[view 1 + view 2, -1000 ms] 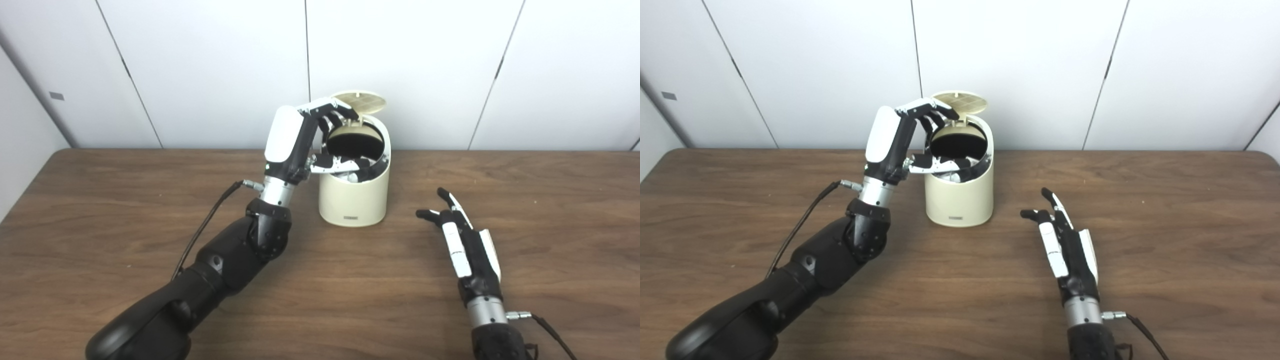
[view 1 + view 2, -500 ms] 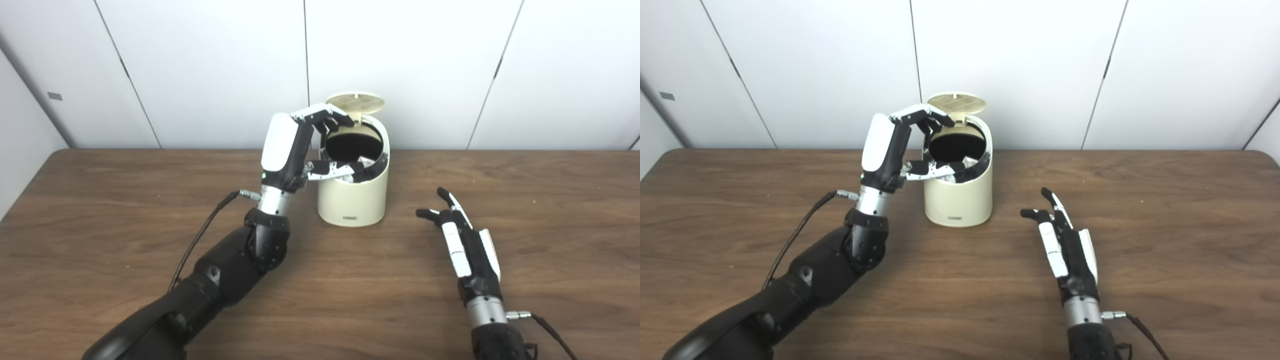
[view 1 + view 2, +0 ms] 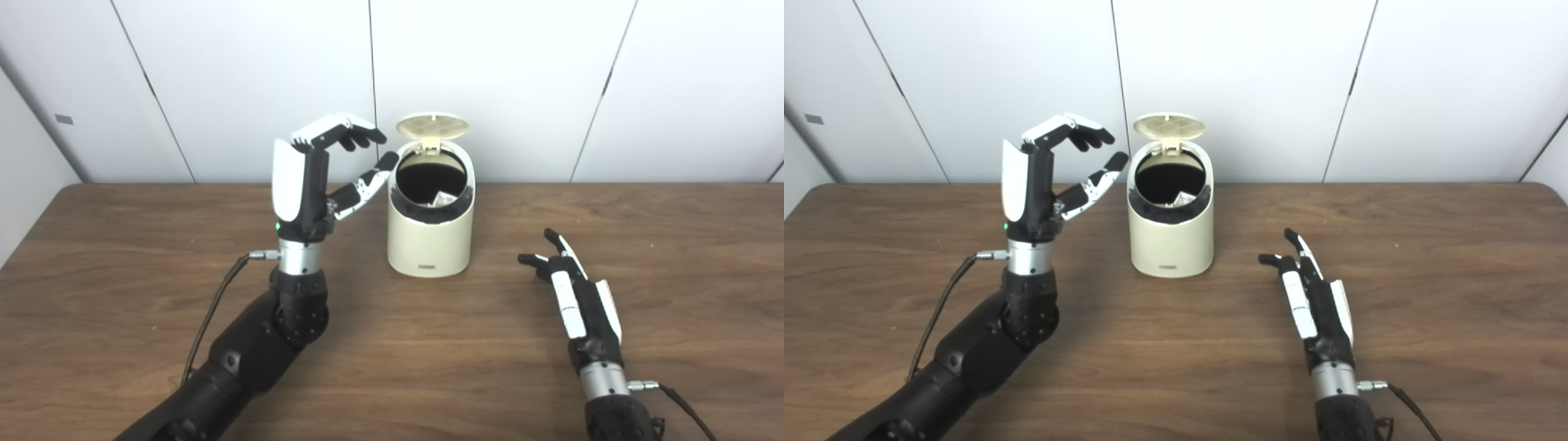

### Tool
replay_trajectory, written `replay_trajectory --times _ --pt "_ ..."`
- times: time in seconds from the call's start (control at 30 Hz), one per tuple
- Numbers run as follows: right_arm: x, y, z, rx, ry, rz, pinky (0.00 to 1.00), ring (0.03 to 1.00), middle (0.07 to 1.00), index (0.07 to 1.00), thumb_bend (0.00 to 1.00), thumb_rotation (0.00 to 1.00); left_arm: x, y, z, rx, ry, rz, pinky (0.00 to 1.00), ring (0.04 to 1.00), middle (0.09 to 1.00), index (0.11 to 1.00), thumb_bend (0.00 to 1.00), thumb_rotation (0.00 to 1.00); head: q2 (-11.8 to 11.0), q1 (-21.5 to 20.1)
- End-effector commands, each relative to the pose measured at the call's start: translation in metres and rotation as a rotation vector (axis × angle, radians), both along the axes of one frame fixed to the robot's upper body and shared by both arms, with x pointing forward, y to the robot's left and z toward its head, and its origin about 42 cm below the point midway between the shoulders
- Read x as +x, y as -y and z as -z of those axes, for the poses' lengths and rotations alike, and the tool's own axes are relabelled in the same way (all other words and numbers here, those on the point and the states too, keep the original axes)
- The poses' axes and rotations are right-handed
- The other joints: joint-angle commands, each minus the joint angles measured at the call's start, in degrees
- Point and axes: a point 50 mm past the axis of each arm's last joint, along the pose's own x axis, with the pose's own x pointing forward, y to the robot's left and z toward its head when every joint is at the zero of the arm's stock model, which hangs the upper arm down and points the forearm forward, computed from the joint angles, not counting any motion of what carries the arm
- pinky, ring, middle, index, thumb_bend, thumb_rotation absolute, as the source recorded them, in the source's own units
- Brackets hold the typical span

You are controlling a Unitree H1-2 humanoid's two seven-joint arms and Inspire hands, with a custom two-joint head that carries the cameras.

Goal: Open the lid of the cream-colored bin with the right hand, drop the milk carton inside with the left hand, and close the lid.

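The carton [image 3: 442, 198] lay inside the bin [image 3: 430, 239], a little above the centre of the frame. Only a small pale corner of it, white and grey with a folded edge, showed low in the dark opening, near the front right of the rim; the rest was hidden by the wall of the bin. The bin was a cream-coloured round container with a dark inner ring at the top and a small label near its base. It stood upright on the table [image 3: 122, 257], close to the far edge. Its lid [image 3: 432, 125] was round, with a grid pattern on the underside, and it was raised on a hinge at the back, tilted up above the opening.

The left hand [image 3: 312, 177] was held up just left of the bin, apart from it, with the palm turned to the bin. It held nothing; the fingers [image 3: 334, 130] were bent forward at the top and the thumb pointed toward the rim.

The right hand [image 3: 1311, 294] was in the lower right of the frame, low over the table and well apart from the bin. It was empty, with the fingers spread and almost straight.
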Motion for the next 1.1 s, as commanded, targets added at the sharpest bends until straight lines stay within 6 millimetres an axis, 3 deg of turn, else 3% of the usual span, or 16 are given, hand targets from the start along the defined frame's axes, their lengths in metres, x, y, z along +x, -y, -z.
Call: replay_trajectory --times 0.0,0.13,0.27,0.37,0.4,0.43,0.5,0.57,0.67,0.77,0.87,1.07 --pt "0.008 0.003 -0.016 -0.013 0.089 -0.003 0.90 0.798 0.733 0.914 0.51 1.00 0.002 -0.008 -0.019 -0.016 0.044 0.002 0.35 0.436 0.509 0.503 0.48 0.00 0.06 -0.04" --pt "0.012 0.008 -0.027 -0.021 0.113 -0.012 0.86 0.801 0.739 0.858 0.49 1.00 -0.003 -0.020 -0.016 -0.066 -0.005 -0.016 0.36 0.436 0.497 0.495 0.48 0.00 0.21 -0.19" --pt "0.020 0.017 -0.040 -0.012 0.136 -0.021 0.95 0.857 0.754 0.863 0.52 1.00 -0.012 -0.030 -0.011 -0.118 -0.110 -0.015 0.35 0.448 0.505 0.501 0.48 0.00 0.46 -0.11" --pt "0.028 0.020 -0.060 -0.019 0.184 -0.024 0.87 0.830 0.787 0.849 0.55 1.00 -0.020 -0.034 -0.004 -0.187 -0.257 0.028 0.34 0.462 0.538 0.505 0.47 0.00 0.78 0.24" --pt "0.030 0.020 -0.069 -0.007 0.199 -0.033 0.87 0.838 0.816 0.849 0.55 1.00 -0.023 -0.035 -0.001 -0.199 -0.313 0.034 0.40 0.454 0.536 0.501 0.49 0.00 0.85 0.31" --pt "0.032 0.020 -0.077 0.003 0.210 -0.041 0.88 0.856 0.847 0.851 0.56 0.99 -0.026 -0.036 0.001 -0.201 -0.359 0.038 0.47 0.549 0.610 0.499 0.50 0.04 0.99 0.44" --pt "0.036 0.019 -0.090 0.007 0.230 -0.053 0.90 0.875 0.868 0.858 0.55 0.99 -0.031 -0.037 0.005 -0.191 -0.438 0.051 0.51 0.610 0.654 0.498 0.51 0.06 1.15 0.45" --pt "0.043 0.018 -0.106 0.011 0.266 -0.075 0.91 0.902 0.894 0.883 0.52 0.98 -0.037 -0.039 0.010 -0.189 -0.529 0.093 0.63 0.713 0.763 0.738 0.51 0.40 1.22 0.37" --pt "0.049 0.017 -0.122 -0.017 0.292 -0.080 0.92 0.926 0.913 0.894 0.54 0.98 -0.043 -0.043 0.016 -0.163 -0.609 0.135 0.79 0.856 0.920 0.936 0.52 0.76 1.30 0.34" --pt "0.057 0.012 -0.144 -0.110 0.332 -0.065 0.90 0.903 0.896 0.887 0.55 1.00 -0.047 -0.048 0.024 -0.193 -0.663 0.163 0.88 0.929 0.984 0.989 0.57 0.88 1.34 0.06" --pt "0.067 0.008 -0.161 -0.196 0.355 -0.047 0.88 0.902 0.888 0.856 0.54 0.99 -0.051 -0.050 0.030 -0.221 -0.698 0.165 0.93 0.968 0.999 1.000 0.62 0.93 1.34 -0.15" --pt "0.094 -0.008 -0.196 -0.349 0.399 -0.056 0.81 0.870 0.858 0.791 0.52 1.00 -0.057 -0.047 0.041 -0.309 -0.729 0.182 0.99 1.000 1.000 1.000 0.61 0.94 1.34 -0.49"
